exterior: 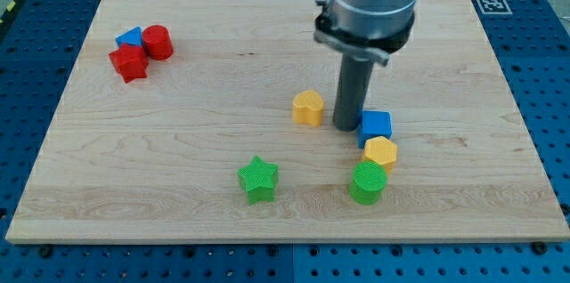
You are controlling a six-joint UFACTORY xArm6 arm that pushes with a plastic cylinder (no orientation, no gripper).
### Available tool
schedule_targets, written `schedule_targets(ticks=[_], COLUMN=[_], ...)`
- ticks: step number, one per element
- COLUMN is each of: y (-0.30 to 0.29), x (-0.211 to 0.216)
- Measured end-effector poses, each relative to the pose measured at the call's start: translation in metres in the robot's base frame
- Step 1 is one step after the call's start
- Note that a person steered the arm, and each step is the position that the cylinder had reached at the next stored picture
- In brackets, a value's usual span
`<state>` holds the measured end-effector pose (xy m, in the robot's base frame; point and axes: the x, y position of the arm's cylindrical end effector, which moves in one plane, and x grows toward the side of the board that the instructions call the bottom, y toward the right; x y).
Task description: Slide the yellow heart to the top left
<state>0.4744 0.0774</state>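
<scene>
The yellow heart (308, 107) lies near the middle of the wooden board (223, 60). My tip (346, 126) rests on the board just to the view's right of the heart, with a small gap between them. The blue cube (376, 125) sits right against the tip's right side. The rod rises straight up to the grey arm at the view's top.
A yellow hexagon (380, 152) and a green cylinder (368, 182) sit below the blue cube. A green star (259, 179) lies at lower middle. At the upper left a red block (130, 62), a blue triangle (130, 37) and a red cylinder (158, 42) cluster together.
</scene>
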Motion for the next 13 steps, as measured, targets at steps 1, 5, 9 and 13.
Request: schedule_targets(ticks=[1, 5, 9, 13], y=[-0.001, -0.056, -0.056, 0.019], x=[-0.006, 0.001, -0.118, -0.153])
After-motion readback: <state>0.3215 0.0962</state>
